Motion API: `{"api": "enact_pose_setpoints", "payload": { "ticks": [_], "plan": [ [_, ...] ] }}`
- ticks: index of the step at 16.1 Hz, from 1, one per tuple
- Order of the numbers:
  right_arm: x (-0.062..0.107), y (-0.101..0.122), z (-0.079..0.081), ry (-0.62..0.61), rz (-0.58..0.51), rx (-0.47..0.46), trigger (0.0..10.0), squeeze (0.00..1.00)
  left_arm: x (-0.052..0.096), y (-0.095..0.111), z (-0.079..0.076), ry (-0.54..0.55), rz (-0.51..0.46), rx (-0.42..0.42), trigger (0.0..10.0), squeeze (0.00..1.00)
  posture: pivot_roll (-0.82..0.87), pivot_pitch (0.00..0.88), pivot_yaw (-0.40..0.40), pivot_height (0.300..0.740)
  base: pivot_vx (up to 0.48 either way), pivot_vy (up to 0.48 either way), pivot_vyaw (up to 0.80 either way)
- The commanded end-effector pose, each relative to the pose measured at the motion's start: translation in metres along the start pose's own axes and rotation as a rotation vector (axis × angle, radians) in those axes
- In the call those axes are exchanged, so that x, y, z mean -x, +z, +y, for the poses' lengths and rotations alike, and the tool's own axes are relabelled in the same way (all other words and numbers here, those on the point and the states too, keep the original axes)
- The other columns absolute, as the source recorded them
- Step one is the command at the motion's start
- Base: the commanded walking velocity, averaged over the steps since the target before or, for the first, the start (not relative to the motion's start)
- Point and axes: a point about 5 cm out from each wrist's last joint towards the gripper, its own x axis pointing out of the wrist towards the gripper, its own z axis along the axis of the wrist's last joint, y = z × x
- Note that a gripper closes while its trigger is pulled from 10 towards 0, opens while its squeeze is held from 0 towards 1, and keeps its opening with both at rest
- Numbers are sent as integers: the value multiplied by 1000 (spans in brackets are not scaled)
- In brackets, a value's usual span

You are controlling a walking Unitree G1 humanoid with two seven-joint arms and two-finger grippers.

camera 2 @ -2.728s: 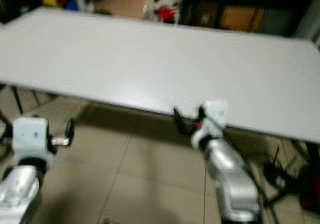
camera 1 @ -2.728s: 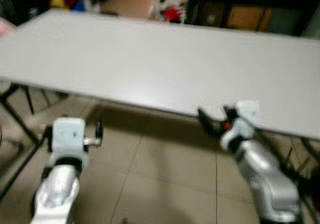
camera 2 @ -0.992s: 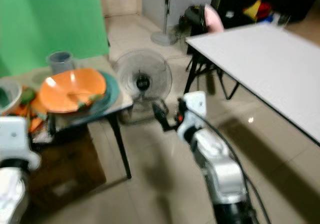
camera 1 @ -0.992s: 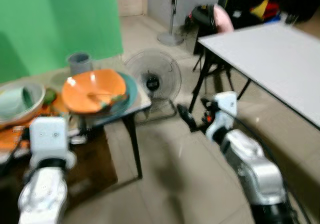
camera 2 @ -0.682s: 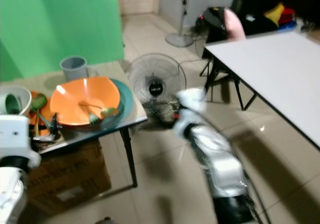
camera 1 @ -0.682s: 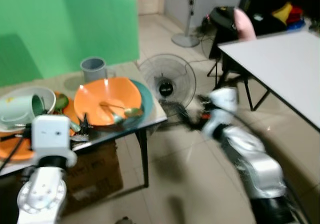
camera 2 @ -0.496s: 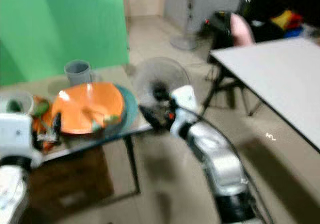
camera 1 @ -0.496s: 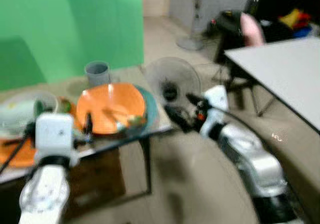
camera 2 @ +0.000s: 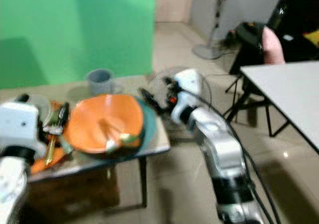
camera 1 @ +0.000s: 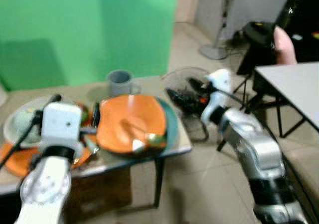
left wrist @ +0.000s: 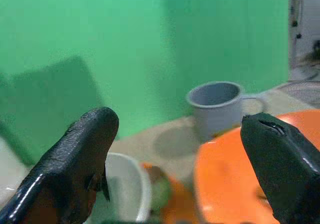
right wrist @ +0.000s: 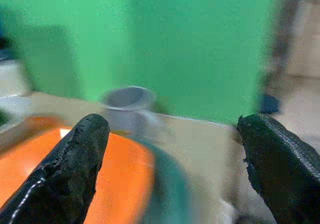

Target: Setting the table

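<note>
A small side table [camera 1: 182, 145] carries the dishes. An orange bowl [camera 1: 129, 121] holding a spoon [camera 1: 144, 139] sits in a teal plate [camera 1: 171, 124]. Behind them stands a grey mug [camera 1: 119, 82]. To the left are a white bowl [camera 1: 17, 126] and an orange plate [camera 1: 15, 161]. My left gripper [left wrist: 180, 124] is open, low over the table's left part and pointing at the mug [left wrist: 220, 107]. My right gripper [camera 1: 182, 92] is open beside the table's right end, near the teal plate [right wrist: 165, 184]. Neither holds anything.
A floor fan [camera 1: 197, 82] stands just behind the right gripper. The big white table [camera 1: 294, 87] shows at the far right, with dark chairs and a pink object [camera 1: 284, 44] behind it. A green screen [camera 1: 89, 29] backs the side table. A cardboard box [camera 2: 75, 194] sits under it.
The camera has swung left from the white table to the side table of dishes, which now sits closer. My right gripper has risen towards the teal plate.
</note>
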Motion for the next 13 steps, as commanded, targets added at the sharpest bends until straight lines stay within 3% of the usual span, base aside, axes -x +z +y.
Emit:
{"api": "enact_pose_setpoints", "payload": {
  "ticks": [1, 4, 5, 7, 9, 10, 13],
  "plan": [
    [-1, 1, 1, -5, -11, -12, 10000, 0, 0, 4, 5, 15, -8, -4, 10000, 0, 49, 0, -21, 740, 326, 0, 0],
    [-2, -2, 5, 48, -2, -25, 10000, 0, -1, 6, 5, 10, -6, 5, 10000, 0, 48, 0, -16, 740, 329, 0, 0],
    [-5, -1, 10, 110, 14, 11, 10000, 0, 0, 6, 3, -2, -3, 2, 10000, 0, 51, 0, -17, 740, 322, 0, 0],
    [-9, -2, 13, 154, 31, 54, 10000, 0, 2, 7, 1, -22, 1, -10, 10000, 0, 59, 0, -20, 740, 319, 0, 800],
    [-12, -2, 13, 155, 30, 40, 10000, 0, 3, 8, 1, -33, 4, -15, 10000, 0, 63, 0, -24, 740, 322, 0, 800],
    [-18, 0, 10, 133, 14, -4, 10000, 0, 3, 8, 0, -45, 9, -21, 10000, 0, 65, 0, -26, 740, 311, 0, 0],
    [-29, 4, 6, 129, 12, 16, 10000, 0, 2, 8, -4, -89, 10, -25, 10000, 0, 65, 0, -25, 740, 299, 0, 0]
  ]
}}
